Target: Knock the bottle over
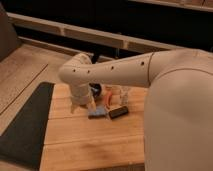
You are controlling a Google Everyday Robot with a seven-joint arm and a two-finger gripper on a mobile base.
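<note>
The small clear bottle [124, 95] stands upright on the wooden table [90, 145], near its far edge and right of the middle. My gripper [83, 106] hangs below the bent white arm [115, 72], well above the table. It is to the left of the bottle, with a dark bowl and other small items between them. It touches nothing that I can see. The arm hides part of the dark bowl [97, 90].
A blue sponge [96, 112] and a dark flat bar [118, 112] lie in front of the bottle. An orange object [108, 98] stands between bowl and bottle. A black mat [25, 125] lies left of the table. My white body [177, 120] fills the right side.
</note>
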